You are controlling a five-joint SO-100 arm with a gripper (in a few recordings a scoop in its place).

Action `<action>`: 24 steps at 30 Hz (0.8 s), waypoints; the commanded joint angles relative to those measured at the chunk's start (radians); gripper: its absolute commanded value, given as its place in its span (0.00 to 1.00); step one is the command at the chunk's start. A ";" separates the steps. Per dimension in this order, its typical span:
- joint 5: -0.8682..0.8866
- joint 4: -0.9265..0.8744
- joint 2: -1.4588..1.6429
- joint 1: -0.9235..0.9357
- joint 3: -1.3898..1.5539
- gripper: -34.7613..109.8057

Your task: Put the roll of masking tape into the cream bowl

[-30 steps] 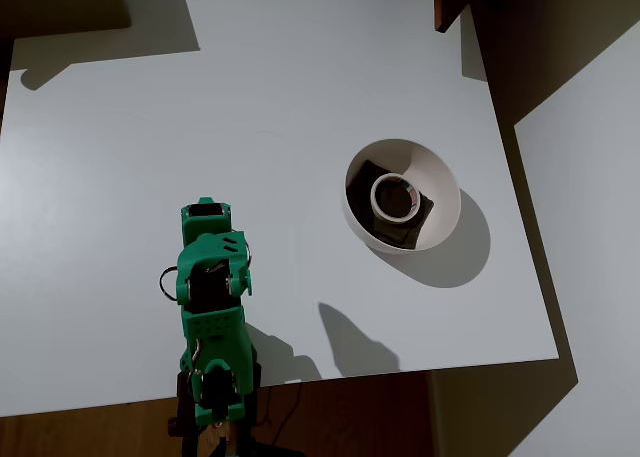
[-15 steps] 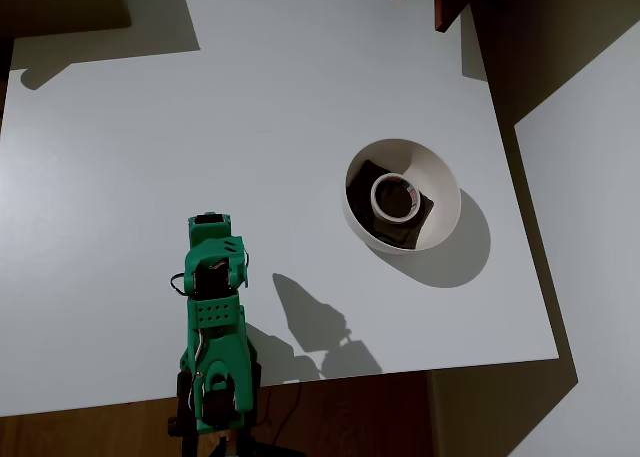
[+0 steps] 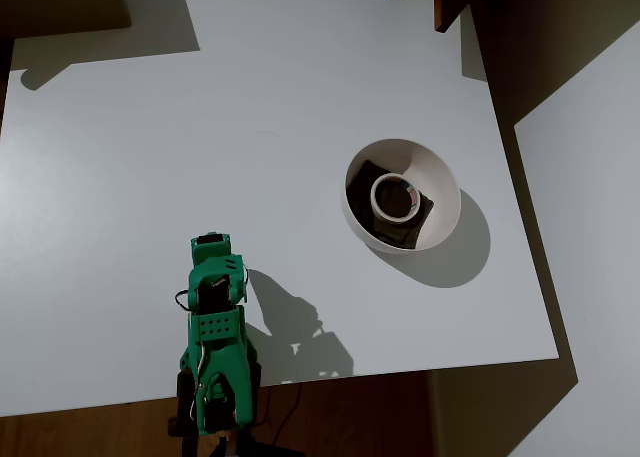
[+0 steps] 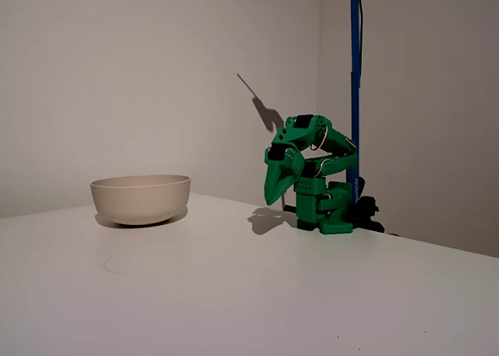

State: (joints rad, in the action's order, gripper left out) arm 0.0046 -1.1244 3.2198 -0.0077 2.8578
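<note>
The roll of masking tape (image 3: pixel 394 197) lies flat inside the cream bowl (image 3: pixel 438 176), on dark brown squares at the bowl's bottom. In the fixed view the cream bowl (image 4: pixel 141 198) stands at the left, and its wall hides what is inside. The green arm (image 3: pixel 215 322) is folded back over its base at the table's near edge, well away from the bowl. My gripper (image 4: pixel 271 199) points down just above the table with its jaws together and nothing held.
A blue pole (image 4: pixel 355 83) rises behind the arm's base. A dark red-brown object (image 3: pixel 448 2) sits at the table's far edge. The white table (image 3: pixel 200 127) is bare between the arm and the bowl.
The arm has drawn back toward its base and folded lower. Its shadow on the table has shifted toward the base. Bowl and tape have not moved.
</note>
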 commanded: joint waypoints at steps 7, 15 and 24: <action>-0.029 -0.101 0.170 0.018 0.095 0.18; -0.052 -0.215 0.169 0.002 0.067 0.18; -0.026 -0.242 0.169 0.014 0.060 0.18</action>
State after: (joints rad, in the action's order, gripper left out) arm -0.0215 -1.3560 3.3855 -0.0015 2.9606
